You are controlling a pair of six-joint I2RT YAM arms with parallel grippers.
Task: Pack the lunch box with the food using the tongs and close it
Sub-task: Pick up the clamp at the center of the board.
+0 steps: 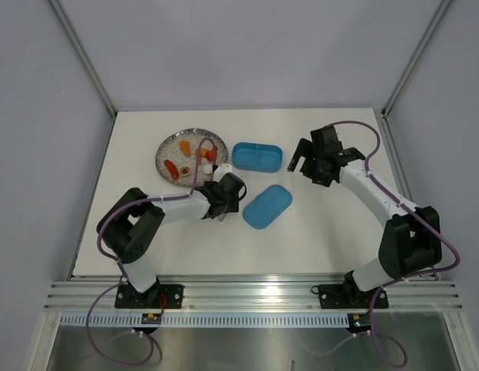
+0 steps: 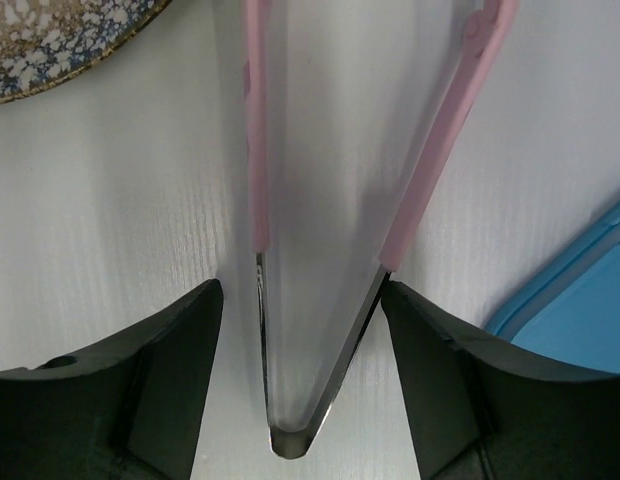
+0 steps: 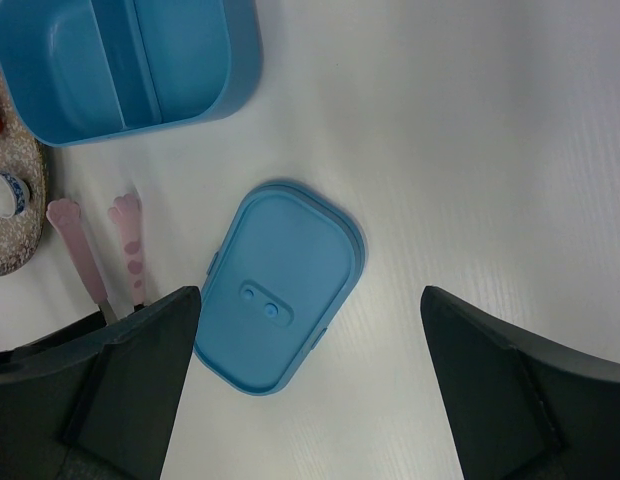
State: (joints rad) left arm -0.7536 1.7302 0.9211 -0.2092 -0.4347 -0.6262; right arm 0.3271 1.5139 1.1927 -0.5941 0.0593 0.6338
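The left pincer (image 2: pixel 302 287) straddles the tongs (image 2: pixel 254 150), jaws apart, not squeezing. The right pincer (image 3: pixel 310 293) hangs spread wide, the lid (image 3: pixel 280 330) beneath it.

The blue lunch box (image 1: pixel 259 167) is sitting upright and uncovered toward the back of the table (image 1: pixel 332 239), with both of its compartments empty. Its flat blue lid (image 1: pixel 267 205) is lying apart from it, nearer the front and turned on a diagonal. Two small bumps are showing in a shallow recess at the lid's middle. The food (image 1: pixel 185 147), orange and red morsels with one white piece (image 1: pixel 207 167), is resting on the speckled plate (image 1: pixel 164 154) just left of the box. The pale pink tongs (image 2: pixel 430 190) are lying flat between plate and lid. Their V is standing open, with the paw-shaped tips lying close to the plate's edge.
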